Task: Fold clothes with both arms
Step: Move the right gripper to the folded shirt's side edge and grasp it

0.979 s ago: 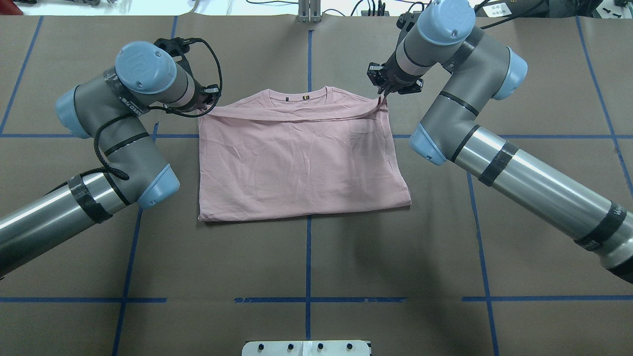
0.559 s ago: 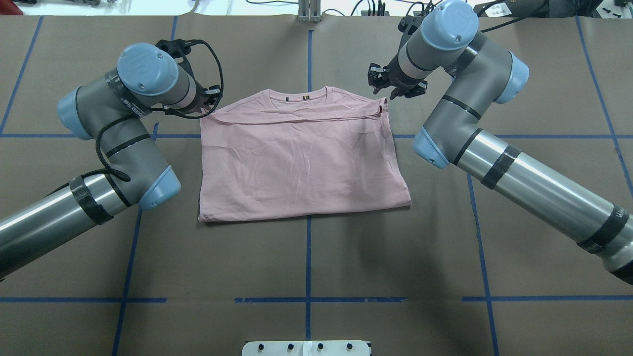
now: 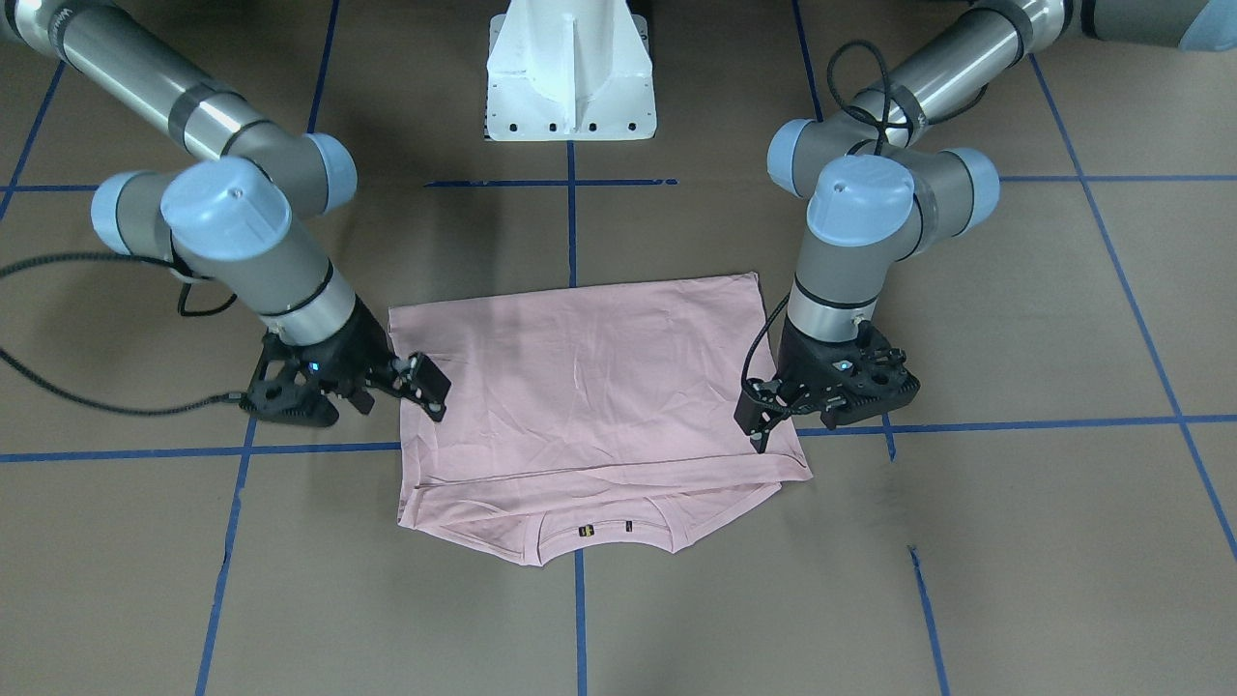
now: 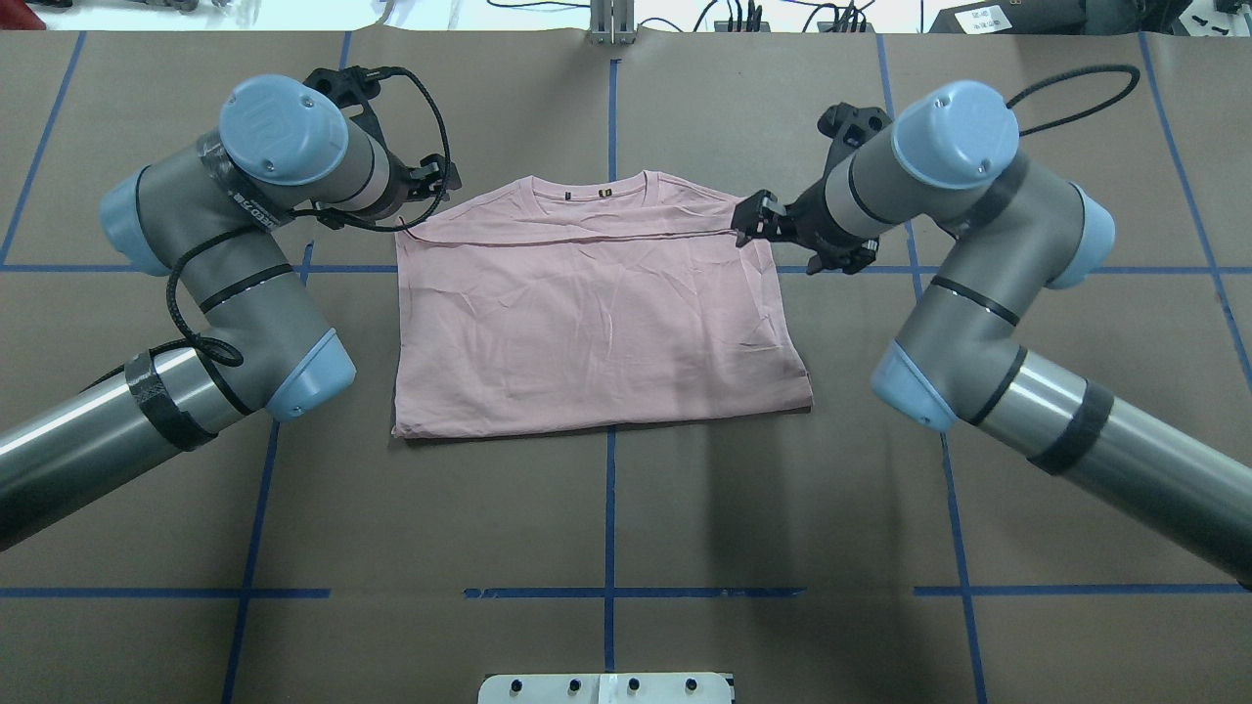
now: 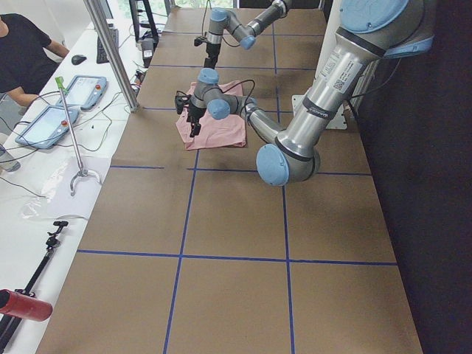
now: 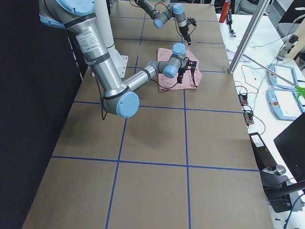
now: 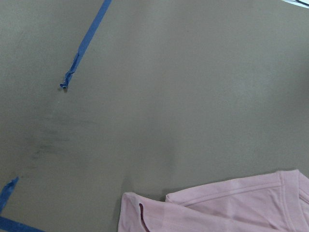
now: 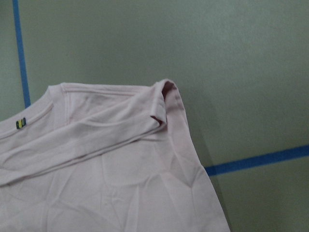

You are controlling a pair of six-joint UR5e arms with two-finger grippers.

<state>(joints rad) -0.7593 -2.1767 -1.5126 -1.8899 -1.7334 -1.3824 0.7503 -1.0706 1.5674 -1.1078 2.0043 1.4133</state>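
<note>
Overhead view, clock directions. Pink T-shirt (image 4: 597,332) flat on desk (image 4: 606,528), mid-grid, folded once. Collar (image 4: 587,186) at 12, fold edge at 6, long axis 9–3.

Right fingers (image 3: 430,382) spread, empty, hovering at 2 o'clock corner. Left fingers (image 3: 760,432) look parted, empty, at 10 o'clock corner.

Cloth lies toward 7 from right fingers, toward 5 from left. Each arm about equally near its own corner. Likely step: regrasp far corners for next fold.
</note>
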